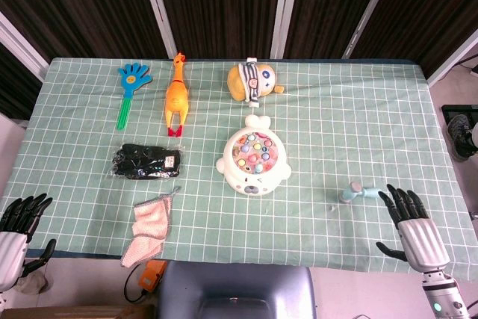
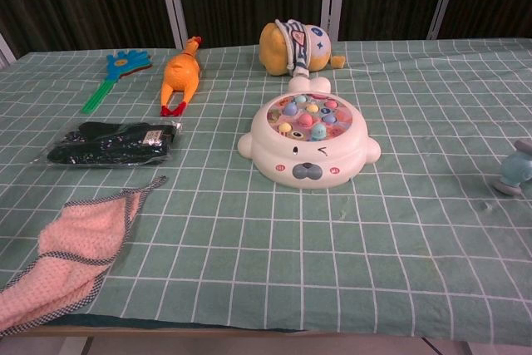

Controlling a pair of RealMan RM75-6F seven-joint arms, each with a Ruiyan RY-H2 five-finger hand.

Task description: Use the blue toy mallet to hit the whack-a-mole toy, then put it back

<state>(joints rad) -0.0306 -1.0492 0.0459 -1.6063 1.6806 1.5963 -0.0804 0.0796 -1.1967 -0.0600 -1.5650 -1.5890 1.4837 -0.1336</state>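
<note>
The white seal-shaped whack-a-mole toy (image 1: 253,158) (image 2: 309,148) sits mid-table with coloured pegs on top. The pale blue toy mallet (image 1: 358,193) lies on the cloth to its right; only its head (image 2: 517,169) shows at the chest view's right edge. My right hand (image 1: 412,228) hovers open just right of the mallet's handle, fingers spread, not touching it. My left hand (image 1: 16,238) hangs open off the table's front left corner. Neither hand appears in the chest view.
A blue clapper hand (image 1: 131,86), a rubber chicken (image 1: 176,95) and a round plush toy (image 1: 254,81) line the back. A black packet (image 1: 146,161) and a pink cloth (image 1: 149,228) lie front left. A chair back (image 1: 235,289) is below the table edge.
</note>
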